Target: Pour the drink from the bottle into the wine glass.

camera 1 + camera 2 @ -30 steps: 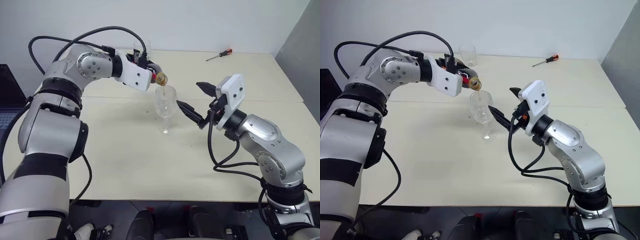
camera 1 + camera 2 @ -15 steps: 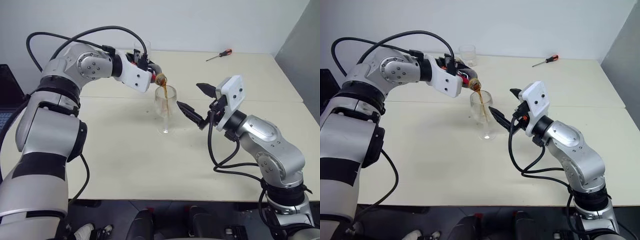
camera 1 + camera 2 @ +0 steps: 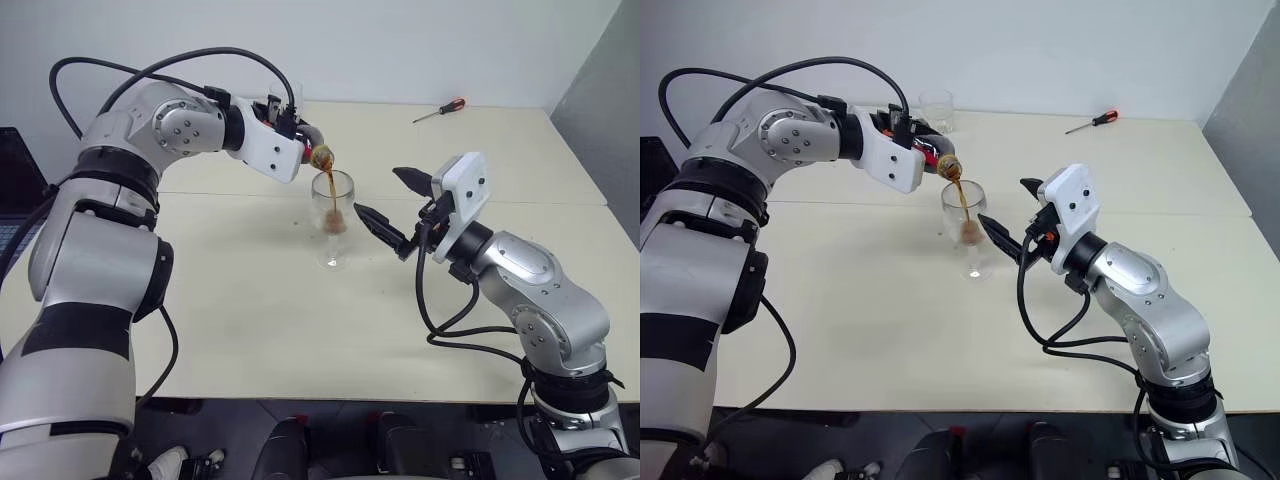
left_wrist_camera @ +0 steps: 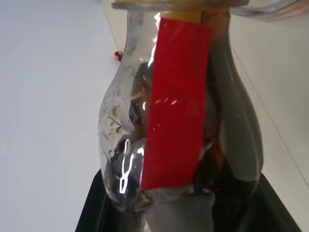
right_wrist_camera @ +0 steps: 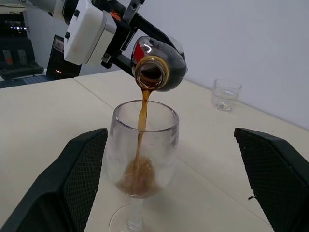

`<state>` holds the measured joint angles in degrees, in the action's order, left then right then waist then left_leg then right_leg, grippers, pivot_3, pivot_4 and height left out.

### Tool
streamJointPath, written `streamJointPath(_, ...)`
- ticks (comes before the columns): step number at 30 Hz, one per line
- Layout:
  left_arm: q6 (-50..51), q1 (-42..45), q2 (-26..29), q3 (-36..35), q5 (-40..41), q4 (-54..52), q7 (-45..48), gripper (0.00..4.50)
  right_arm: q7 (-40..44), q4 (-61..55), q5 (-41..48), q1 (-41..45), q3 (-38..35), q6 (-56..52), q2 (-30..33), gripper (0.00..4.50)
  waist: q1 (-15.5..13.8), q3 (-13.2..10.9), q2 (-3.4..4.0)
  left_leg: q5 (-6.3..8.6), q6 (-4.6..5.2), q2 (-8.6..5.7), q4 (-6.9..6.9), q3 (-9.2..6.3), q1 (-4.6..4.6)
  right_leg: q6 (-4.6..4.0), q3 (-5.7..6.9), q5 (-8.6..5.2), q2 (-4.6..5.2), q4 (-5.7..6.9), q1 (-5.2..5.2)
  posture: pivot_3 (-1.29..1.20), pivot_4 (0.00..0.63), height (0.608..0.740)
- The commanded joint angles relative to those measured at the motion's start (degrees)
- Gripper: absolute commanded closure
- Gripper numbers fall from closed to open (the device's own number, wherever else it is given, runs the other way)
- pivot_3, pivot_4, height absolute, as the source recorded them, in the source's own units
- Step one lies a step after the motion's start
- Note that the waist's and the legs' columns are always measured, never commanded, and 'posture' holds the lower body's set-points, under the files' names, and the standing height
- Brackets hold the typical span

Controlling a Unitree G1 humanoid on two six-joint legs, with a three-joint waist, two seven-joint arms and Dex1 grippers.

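It looked like a lab. A plain cream table (image 3: 250, 330) stood against a bare white wall (image 3: 400, 40). A screwdriver (image 3: 438, 110) lay there.

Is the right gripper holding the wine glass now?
No. The right gripper is open, with its fingers standing apart to the right of the wine glass, not touching it.

Bottle (image 4: 178, 111) base cut off in left wrist view; body mostly hidden behind left gripper (image 3: 290, 140) housing in head views. Left fingertips not discernible there. Wine glass (image 5: 141, 152) foot clipped by right wrist view's edge; rim barely visible at top of left wrist view. Right gripper (image 5: 169, 179) fingers cut off low in right wrist view. Tumbler (image 3: 935, 108) partly hidden behind left arm. Screwdriver (image 3: 438, 110) tip too small to read. Laptop (image 3: 15, 200) clipped at frame edge.
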<state>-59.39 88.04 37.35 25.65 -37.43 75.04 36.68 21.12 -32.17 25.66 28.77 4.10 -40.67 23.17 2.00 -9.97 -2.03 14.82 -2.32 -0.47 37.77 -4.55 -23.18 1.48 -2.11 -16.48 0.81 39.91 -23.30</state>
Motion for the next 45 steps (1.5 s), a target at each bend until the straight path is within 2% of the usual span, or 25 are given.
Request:
streamJointPath(1, -0.48, 2.9, 1.29, -0.29, 0.38, -0.42, -1.3, 2.97, 0.1, -0.66, -0.64, 0.36, -0.79, 1.34, -0.24, 0.0, 0.0, 0.0, 0.0, 0.0, 0.0, 0.0, 0.0, 0.0, 0.0, 0.0, 0.0, 0.0, 0.0, 0.0, 0.0, 0.0, 0.15, 0.74)
streamJointPath(31, -1.29, 3.82, 1.35, 0.66, 0.34, -0.38, -1.06, 2.97, 1.59, -1.39, -0.83, -0.6, -0.89, 1.3, -1.08, 0.0, 0.0, 0.0, 0.0, 0.0, 0.0, 0.0, 0.04, -0.01, -0.02, 0.0, 0.01, 0.0, 0.0, 0.01, -0.01, 0.0, 0.15, 0.74)
streamJointPath(36, -1.19, 3.9, 1.32, 0.75, 0.2, -0.36, -1.3, 2.97, 2.52, -2.61, 1.17, -1.09, -1.41, 0.43, -1.02, 0.0, 0.0, 0.0, 0.0, 0.0, 0.0, 0.0, 0.04, -0.01, -0.03, 0.0, 0.01, 0.0, 0.0, 0.02, -0.01, 0.0, 0.15, 0.74)
streamJointPath(45, -1.08, 3.81, 1.34, 0.75, 0.24, -0.29, -1.25, 2.97, 3.01, -5.45, 10.23, -1.32, -3.79, -1.16, -3.69, 0.0, 0.0, 0.0, 0.0, 0.0, 0.0, 0.0, 0.04, -0.02, -0.03, 0.0, 0.01, 0.0, 0.0, 0.02, -0.01, 0.0, 0.15, 0.74)
